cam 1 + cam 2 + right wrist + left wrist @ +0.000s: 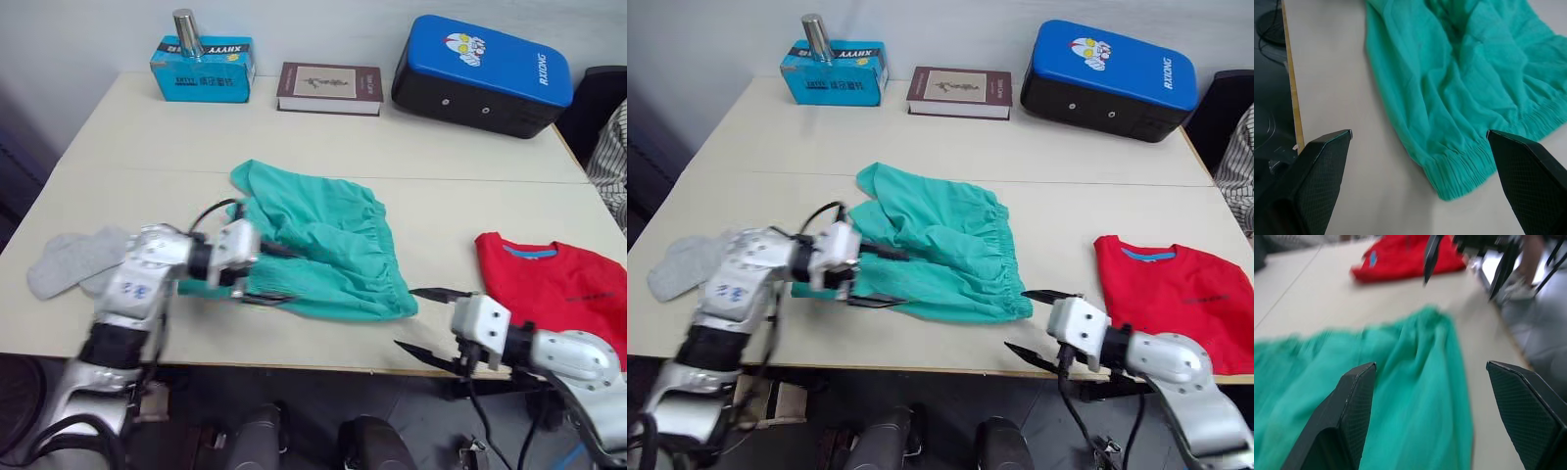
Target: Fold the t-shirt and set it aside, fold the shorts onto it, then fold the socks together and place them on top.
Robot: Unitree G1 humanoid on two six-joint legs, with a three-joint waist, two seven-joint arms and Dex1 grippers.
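The teal-green shorts (328, 250) lie rumpled in the middle of the table, elastic waistband toward the right. My left gripper (276, 274) is open over their left leg, one finger above the cloth and one at the near hem. The shorts (1400, 396) spread between its fingers (1352, 416) in the left wrist view. My right gripper (431, 321) hangs open at the table's front edge, just right of the waistband (1464, 169). The folded red t-shirt (554, 289) rests at the right. The grey socks (73, 262) lie at the left edge.
Along the back of the table (176, 147) stand a blue tissue box (203, 69) with a metal cylinder (186, 32) on it, a brown book (329, 87) and a blue and black case (482, 73). A person's striped sleeve (612, 162) shows at the far right.
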